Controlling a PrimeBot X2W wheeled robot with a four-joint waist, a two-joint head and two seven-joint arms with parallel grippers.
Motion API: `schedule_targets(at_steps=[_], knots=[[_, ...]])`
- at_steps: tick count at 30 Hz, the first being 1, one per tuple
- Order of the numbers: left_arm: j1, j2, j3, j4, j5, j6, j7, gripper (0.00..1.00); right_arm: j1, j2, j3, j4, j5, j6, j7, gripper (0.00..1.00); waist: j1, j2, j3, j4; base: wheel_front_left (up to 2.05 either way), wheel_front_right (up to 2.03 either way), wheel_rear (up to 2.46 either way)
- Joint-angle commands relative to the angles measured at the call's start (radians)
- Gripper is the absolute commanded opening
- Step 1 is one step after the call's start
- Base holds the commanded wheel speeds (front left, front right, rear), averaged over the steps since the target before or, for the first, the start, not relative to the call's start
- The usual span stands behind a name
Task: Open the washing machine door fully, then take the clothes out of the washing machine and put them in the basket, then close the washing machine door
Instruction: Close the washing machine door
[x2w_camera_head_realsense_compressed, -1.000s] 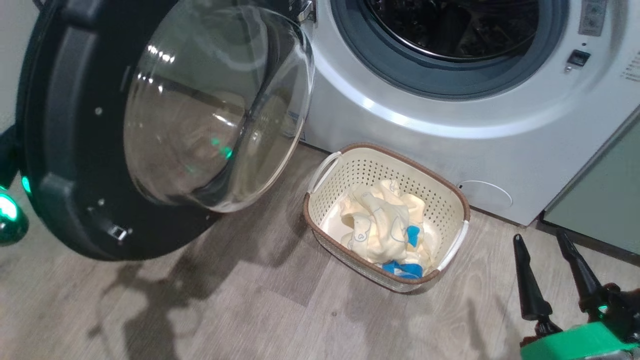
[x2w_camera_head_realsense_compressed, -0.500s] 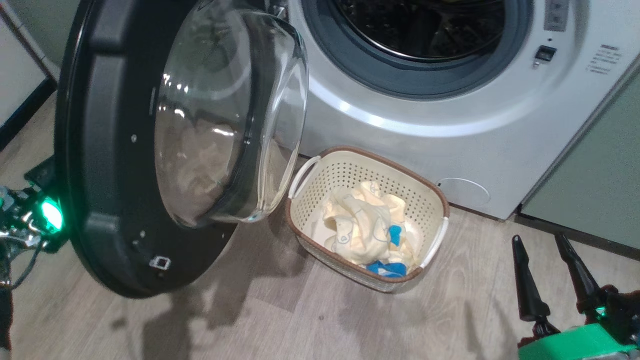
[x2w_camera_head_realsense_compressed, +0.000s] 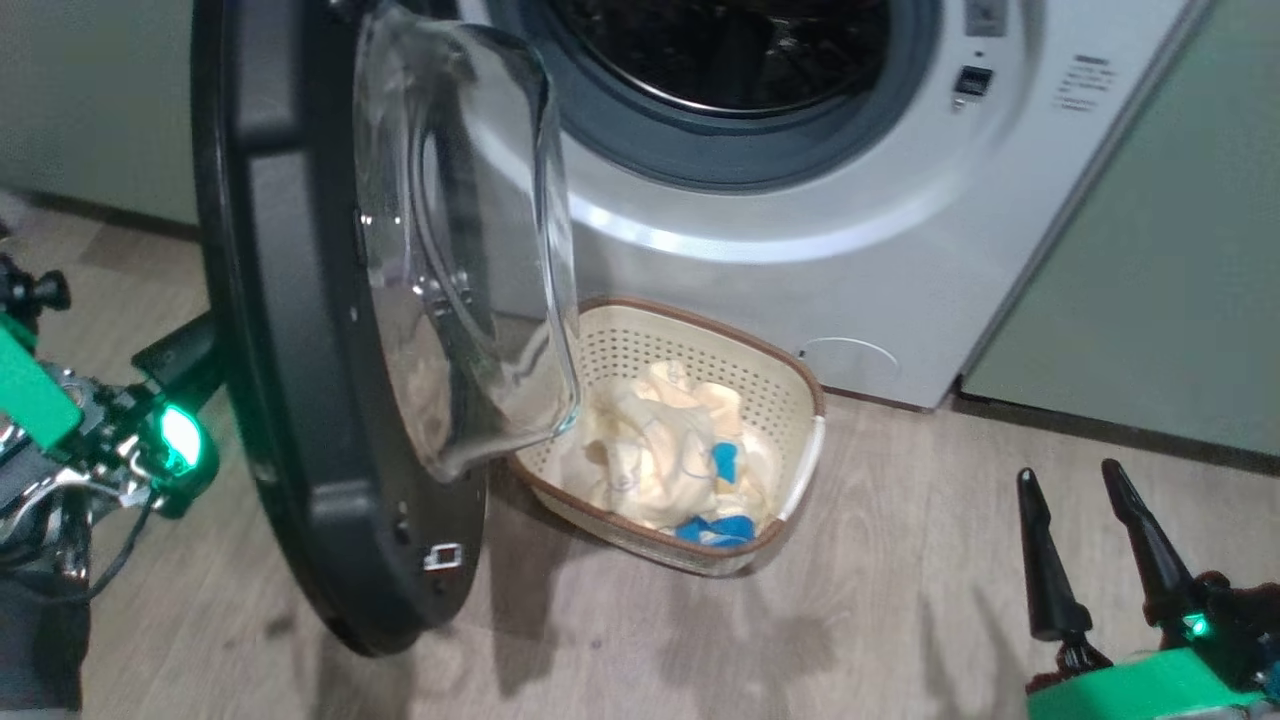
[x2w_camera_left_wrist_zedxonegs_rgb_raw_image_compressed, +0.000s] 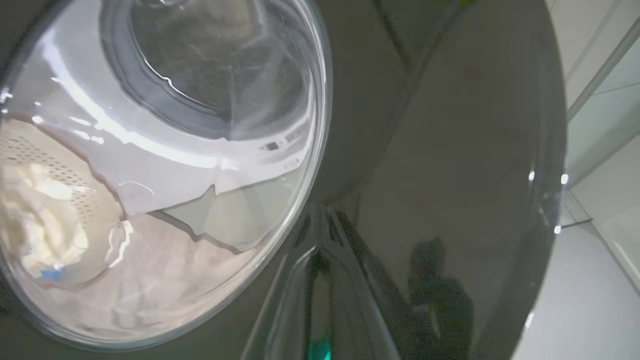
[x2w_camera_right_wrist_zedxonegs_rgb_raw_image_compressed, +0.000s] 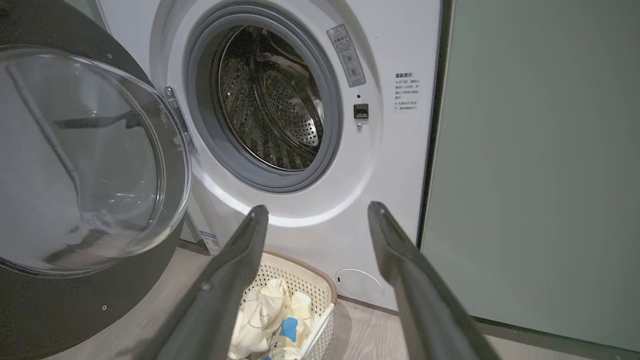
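Note:
The washing machine (x2w_camera_head_realsense_compressed: 800, 230) (x2w_camera_right_wrist_zedxonegs_rgb_raw_image_compressed: 385, 165) stands with its drum mouth (x2w_camera_head_realsense_compressed: 720, 60) uncovered, and the drum (x2w_camera_right_wrist_zedxonegs_rgb_raw_image_compressed: 270, 100) shows bare steel. The washing machine door (x2w_camera_head_realsense_compressed: 290, 350) (x2w_camera_right_wrist_zedxonegs_rgb_raw_image_compressed: 85, 165) (x2w_camera_left_wrist_zedxonegs_rgb_raw_image_compressed: 450, 150) hangs about halfway shut, its glass bowl (x2w_camera_head_realsense_compressed: 470, 280) overlapping the basket's left end. The basket (x2w_camera_head_realsense_compressed: 700, 320) (x2w_camera_right_wrist_zedxonegs_rgb_raw_image_compressed: 320, 280) sits on the floor before the machine, holding the cream and blue clothes (x2w_camera_head_realsense_compressed: 660, 440) (x2w_camera_right_wrist_zedxonegs_rgb_raw_image_compressed: 270, 310). My left gripper (x2w_camera_head_realsense_compressed: 185, 360) (x2w_camera_left_wrist_zedxonegs_rgb_raw_image_compressed: 322, 220) is shut, its tips against the door's glossy outer face. My right gripper (x2w_camera_head_realsense_compressed: 1067, 475) (x2w_camera_right_wrist_zedxonegs_rgb_raw_image_compressed: 318, 208) hangs open at the lower right, holding nothing.
A pale green cabinet (x2w_camera_head_realsense_compressed: 1150, 250) (x2w_camera_right_wrist_zedxonegs_rgb_raw_image_compressed: 540, 175) flanks the machine on the right. Wood-look floor (x2w_camera_head_realsense_compressed: 800, 620) stretches in front of the basket. A pale wall with a dark baseboard (x2w_camera_head_realsense_compressed: 90, 110) runs behind the door at the left.
The head camera has turned right. The door has swung toward the machine and now stands nearly edge-on, with my left gripper coming into sight behind it. The right gripper has moved a little.

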Motion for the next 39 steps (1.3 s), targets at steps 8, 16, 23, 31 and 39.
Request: schedule_targets(at_steps=[8, 16, 23, 31, 39], knots=[[-0.051, 0.008, 0.019, -0.074, -0.002, 0.016, 0.000, 0.00, -0.067, 0.007, 0.020, -0.020, 0.009, 0.004, -0.016, 1.00, 0.0000, 0.0000, 0.016, -0.113, 0.00, 0.00, 0.00], [-0.081, -0.001, 0.007, -0.072, 0.018, 0.017, -0.015, 0.00, -0.083, 0.015, 0.021, -0.011, 0.016, 0.004, -0.021, 1.00, 0.0000, 0.0000, 0.037, -0.207, 0.00, 0.00, 0.00], [-0.127, -0.012, -0.002, -0.043, 0.040, 0.011, -0.041, 0.00, -0.102, 0.020, 0.019, -0.012, 0.022, 0.004, -0.023, 1.00, 0.0000, 0.0000, 0.058, -0.282, 0.00, 0.00, 0.00], [-0.184, -0.018, -0.006, 0.012, 0.067, -0.001, -0.075, 0.00, -0.114, 0.023, 0.015, -0.019, 0.030, 0.004, -0.023, 1.00, 0.0000, 0.0000, 0.077, -0.352, 0.00, 0.00, 0.00], [-0.230, -0.020, -0.009, 0.063, 0.087, -0.013, -0.097, 0.00, -0.118, 0.024, 0.010, -0.022, 0.040, 0.004, -0.023, 1.00, 0.0000, 0.0000, 0.088, -0.382, 0.00, 0.00, 0.00]])
